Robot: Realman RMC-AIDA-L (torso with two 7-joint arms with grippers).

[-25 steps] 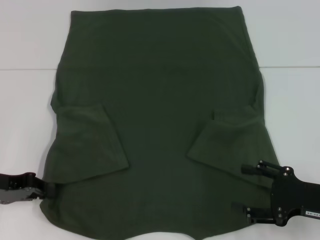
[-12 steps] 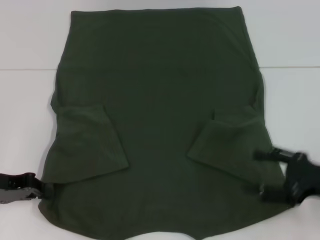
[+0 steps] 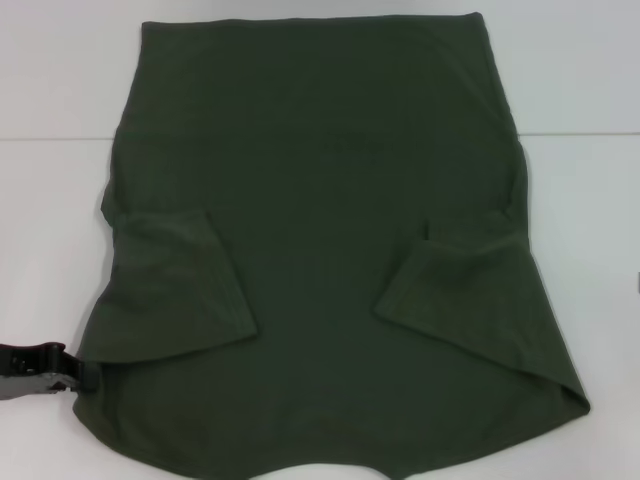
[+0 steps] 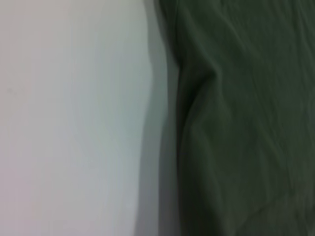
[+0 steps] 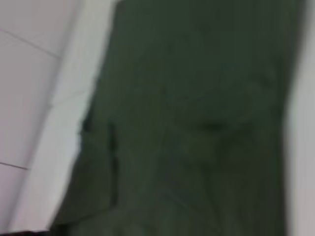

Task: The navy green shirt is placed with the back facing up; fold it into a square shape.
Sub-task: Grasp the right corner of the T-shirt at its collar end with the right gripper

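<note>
Head, shirt (image 3: 320,250): spread flat on the white table (image 3: 50,240), plain side up, both sleeves folded in over the body.
Head, left gripper (image 3: 75,375): low at the table's left edge, tip touching the shirt's near-left hem; pinching it.
Head, right gripper: out of sight.
Left wrist: shirt edge (image 4: 236,123) rumpled beside bare table (image 4: 69,118); no fingers showing.
Right wrist: shirt (image 5: 197,123) filling most of the picture, table (image 5: 44,73) alongside; claw's state not shown.

navy green shirt (image 3: 320,250) | dark green, plain side up | lies flat on white table | both sleeves folded in, at 8 and 4 o'clock
</note>
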